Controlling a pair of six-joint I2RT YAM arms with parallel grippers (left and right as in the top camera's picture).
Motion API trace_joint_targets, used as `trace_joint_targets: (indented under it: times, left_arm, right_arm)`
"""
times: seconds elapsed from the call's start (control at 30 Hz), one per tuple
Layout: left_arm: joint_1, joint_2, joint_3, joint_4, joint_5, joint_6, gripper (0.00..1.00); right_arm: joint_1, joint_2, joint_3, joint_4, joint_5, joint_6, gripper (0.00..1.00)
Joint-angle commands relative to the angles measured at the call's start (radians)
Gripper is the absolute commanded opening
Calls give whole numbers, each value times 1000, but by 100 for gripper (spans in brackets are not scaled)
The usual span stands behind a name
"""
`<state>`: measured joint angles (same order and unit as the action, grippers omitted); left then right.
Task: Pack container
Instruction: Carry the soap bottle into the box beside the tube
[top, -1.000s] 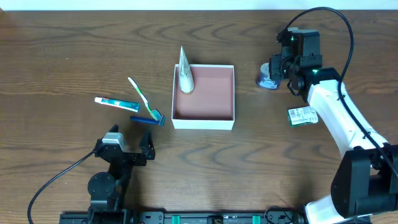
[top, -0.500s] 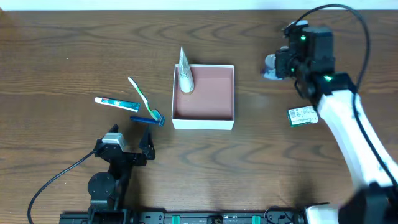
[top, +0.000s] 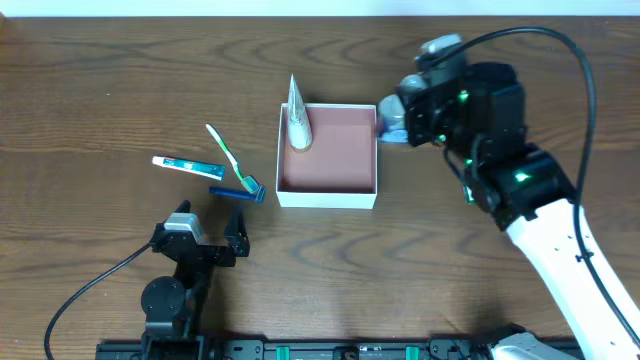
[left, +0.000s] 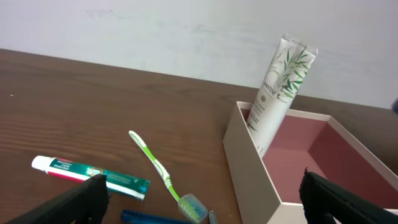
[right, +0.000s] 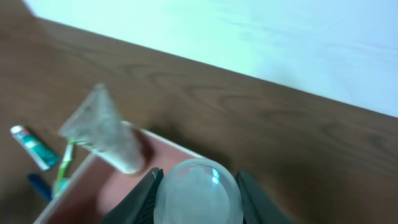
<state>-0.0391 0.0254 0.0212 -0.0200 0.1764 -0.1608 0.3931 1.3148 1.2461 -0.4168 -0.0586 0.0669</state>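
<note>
Dark wood-grain worktop runs up to a plain white wall. About its middle sits the container (top: 340, 165) — square and shallow, with thin white walls that look like card and a matt reddish-brown floor. A soft white tube (top: 297, 120) with a leaf print leans in its back-left corner, flat crimped end up.

The right tool (right: 198, 199) is closed around a small clear jar (right: 196, 186), round and glossy, and holds it just outside the container's right wall, near the back corner. The left tool (left: 199, 208) rests near the front edge, fingers wide apart, with nothing in it.

What may go wrong, as I judge: the smooth jar can slide between the fingers. If lowered too early, it can strike the thin wall and push the light box — or fall outside. Carried too far, it can knock the leaning tube over.
</note>
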Motion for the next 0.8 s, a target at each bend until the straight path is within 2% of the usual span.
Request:
trace_joint_targets:
  times: [0.0, 0.3, 0.77]
  left_arm:
    - [5, -2, -17, -34, 7, -2, 98]
    - [5, -2, -17, -34, 7, -2, 98]
    - [5, -2, -17, -34, 7, -2, 98]
  right_arm:
    - [53, 16, 18, 38, -6, 35, 13]
    - [140, 161, 18, 179, -6, 64, 13]
    - [149, 344, 18, 338, -6, 75, 13]
